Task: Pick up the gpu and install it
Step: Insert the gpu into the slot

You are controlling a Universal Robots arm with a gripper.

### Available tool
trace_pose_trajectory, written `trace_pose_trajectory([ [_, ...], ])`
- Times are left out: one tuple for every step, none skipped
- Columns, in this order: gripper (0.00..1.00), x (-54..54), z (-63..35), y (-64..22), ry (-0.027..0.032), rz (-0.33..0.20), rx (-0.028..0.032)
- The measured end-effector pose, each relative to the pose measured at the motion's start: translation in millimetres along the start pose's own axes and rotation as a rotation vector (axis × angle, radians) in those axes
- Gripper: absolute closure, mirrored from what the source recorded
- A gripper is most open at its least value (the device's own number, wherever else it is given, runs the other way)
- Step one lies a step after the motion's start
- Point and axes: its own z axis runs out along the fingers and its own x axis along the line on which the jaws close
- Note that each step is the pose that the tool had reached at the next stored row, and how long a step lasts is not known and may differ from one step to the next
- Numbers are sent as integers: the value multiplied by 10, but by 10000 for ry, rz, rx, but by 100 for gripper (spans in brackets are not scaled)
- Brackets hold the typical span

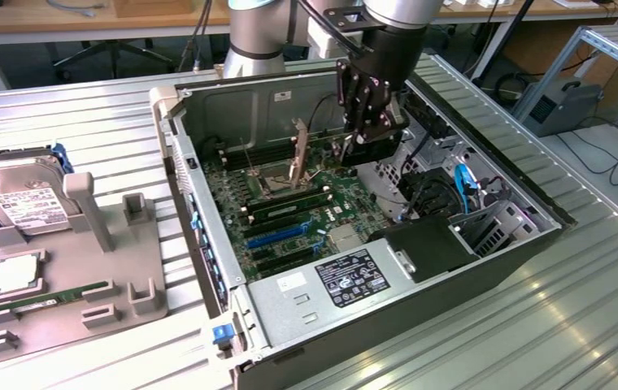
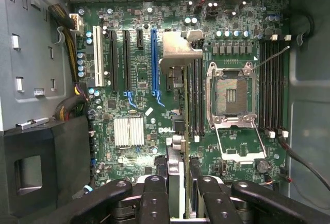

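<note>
The black multi-link end effector (image 1: 370, 122) (image 2: 178, 185) hangs on the arm over the open computer case. Its fingers (image 2: 154, 193) are closed narrowly on the gpu (image 2: 177, 59), a thin, dark, flat card with a silvery metal bracket at its far end. In the wrist view the card is seen edge-on, running out from between the fingers. Its bent bracket shows over the green motherboard (image 2: 139, 74) (image 1: 287, 207), just beside the long blue expansion slot (image 2: 153, 54). The card is up in the grip, above the board, and not seated in any slot.

Beyond the bracket, the square metal-framed processor socket (image 2: 230, 95) lies open. Its retaining lever stands upright, and rows of black memory slots flank it. A small silvery finned heatsink (image 2: 129, 131) sits on the board near the blue slot.

The grey steel tower case (image 1: 206, 101) lies on its side with the panel off. A power supply with a black-and-white label (image 1: 347, 280) sits at its near end, and blue cables run through the drive bay towards the exterior view's right.

At the exterior view's left a grey moulded parts holder (image 1: 124, 276) rests on the ribbed metal worktop (image 1: 569, 325). It carries a boxy silver hard drive with a white label (image 1: 22, 199), a square silver processor chip (image 1: 14, 275) and a slim green memory stick (image 1: 54, 296).
</note>
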Motion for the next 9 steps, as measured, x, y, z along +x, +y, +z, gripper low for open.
trace_pose_trajectory([
  [73, 0, 0, 4, 0, 1, 0],
  [73, 0, 1, 7, -1, 0, 0],
  [73, 0, 1, 11, -1, 0, 0],
  [73, 0, 1, 14, 0, 0, 0],
  [73, 1, 1, 17, 0, 0, 0],
  [73, 1, 1, 20, -1, 0, 0],
  [73, 1, 1, 24, -1, 0, 0],
  [73, 1, 1, 26, 0, 0, 0],
  [73, 1, 2, 28, -1, -1, 0],
])
